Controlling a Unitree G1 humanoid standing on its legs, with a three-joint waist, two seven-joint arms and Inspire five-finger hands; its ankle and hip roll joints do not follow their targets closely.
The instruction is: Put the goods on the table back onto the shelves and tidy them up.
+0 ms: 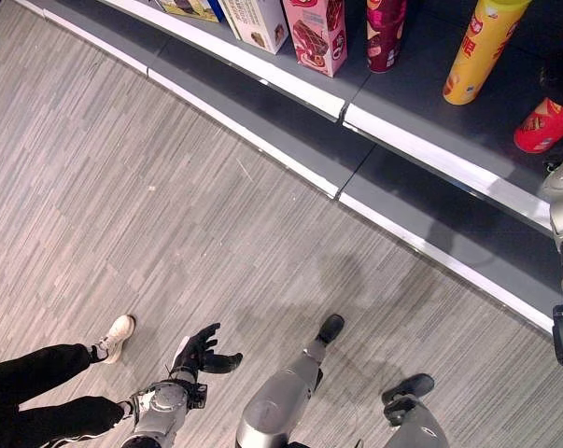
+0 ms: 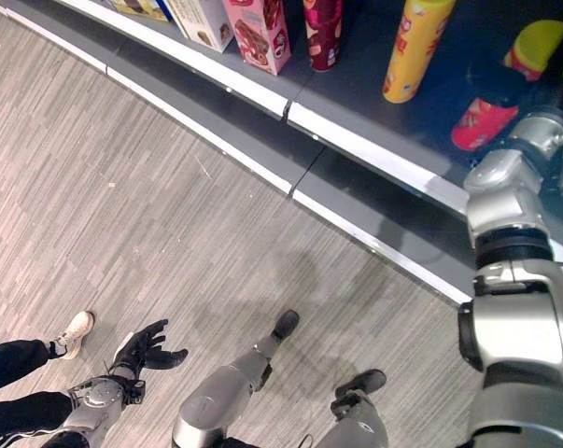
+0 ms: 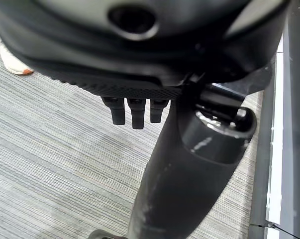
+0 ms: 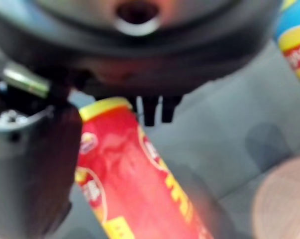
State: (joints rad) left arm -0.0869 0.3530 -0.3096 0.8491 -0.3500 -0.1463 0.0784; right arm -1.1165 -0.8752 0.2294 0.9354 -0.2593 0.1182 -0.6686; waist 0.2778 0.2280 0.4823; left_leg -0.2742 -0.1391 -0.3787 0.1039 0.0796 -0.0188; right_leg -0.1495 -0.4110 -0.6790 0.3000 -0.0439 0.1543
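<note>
A red can with a yellow lid (image 2: 477, 123) stands upright on the dark shelf (image 2: 356, 103) at the right. My right hand (image 2: 499, 82) reaches onto the shelf and covers the can's middle. In the right wrist view the red can (image 4: 135, 174) runs between the thumb (image 4: 30, 164) and the fingers (image 4: 150, 109), and the hand is opening. My left hand (image 1: 204, 353) hangs low over the floor with its fingers (image 3: 132, 112) straight and nothing in it.
On the shelf stand a yellow can (image 1: 482, 47), a dark red can (image 1: 386, 33), a pink box (image 1: 316, 33) and a white box (image 1: 258, 21). A lower shelf ledge (image 1: 262, 140) juts toward me. A person's leg and white shoe (image 1: 118, 336) are beside my left hand.
</note>
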